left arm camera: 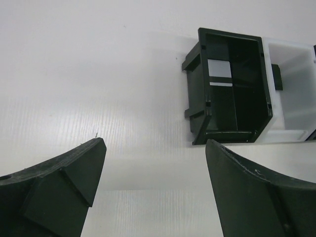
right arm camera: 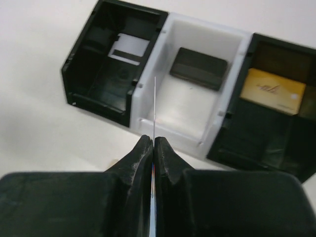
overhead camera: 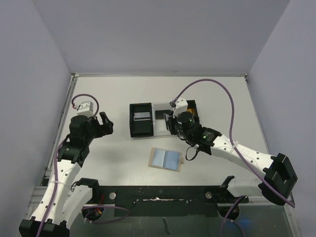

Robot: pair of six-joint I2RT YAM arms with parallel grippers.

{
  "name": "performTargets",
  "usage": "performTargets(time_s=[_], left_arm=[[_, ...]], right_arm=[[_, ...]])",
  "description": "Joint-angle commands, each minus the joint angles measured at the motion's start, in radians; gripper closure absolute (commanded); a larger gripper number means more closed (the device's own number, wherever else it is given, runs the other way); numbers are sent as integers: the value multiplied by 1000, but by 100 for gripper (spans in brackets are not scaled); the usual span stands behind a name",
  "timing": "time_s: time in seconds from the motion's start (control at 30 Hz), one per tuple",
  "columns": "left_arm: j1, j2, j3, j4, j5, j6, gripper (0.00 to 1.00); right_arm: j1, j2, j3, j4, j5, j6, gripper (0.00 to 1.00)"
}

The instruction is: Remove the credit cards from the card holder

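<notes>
Where our right gripper (right arm camera: 153, 144) hangs at the white middle compartment of the three-compartment tray (overhead camera: 132, 121), just above centre of the top view, we note it clenched on a thin card (right arm camera: 154, 106) seen edge-on between its fingers. Below it, near the frame's centre, the card holder (overhead camera: 166, 159) lies opened flat on the table (overhead camera: 108, 89), blue-grey panels up, apart from both grippers and the tray. Our left gripper (left arm camera: 155, 185), at left of the top view, is released, jaws wide and empty; the tray holds a pale card (right arm camera: 129, 48) at left, a dark card (right arm camera: 198, 68) in the middle, a gold card (right arm camera: 272, 91) at right.
</notes>
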State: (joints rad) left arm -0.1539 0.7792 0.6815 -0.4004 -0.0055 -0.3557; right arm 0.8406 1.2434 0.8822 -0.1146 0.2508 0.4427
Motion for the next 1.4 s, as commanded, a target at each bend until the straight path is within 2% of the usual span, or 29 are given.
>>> performTargets(time_s=[0.0,0.13,0.37,0.57,0.73,0.87,1.07,1.37], left_arm=[[6,-56,-2,37,-91,-8,16],[6,-66,-12,54,-93,-4,16],[7,-67,-4,32,-128,4,16],[7,-116,-9,23,-191,-9,16],[6,-120,-11,21,-186,-18,16],[6,-112,-11,26,-178,-18,16],[5,-95,-9,25,-157,-14,16],[5,-106,-4,4,-203,-15,16]], right_arm=[[1,-1,37,164,176,-318,100],[6,39,10,326,49,-557,100],[26,267,201,289,-168,-758,100],[57,427,361,229,-219,-907,100],[80,508,446,152,-182,-959,100],[79,552,460,166,-159,-973,100],[72,611,443,289,-143,-1033,100],[16,744,538,268,-165,-1031,100]])
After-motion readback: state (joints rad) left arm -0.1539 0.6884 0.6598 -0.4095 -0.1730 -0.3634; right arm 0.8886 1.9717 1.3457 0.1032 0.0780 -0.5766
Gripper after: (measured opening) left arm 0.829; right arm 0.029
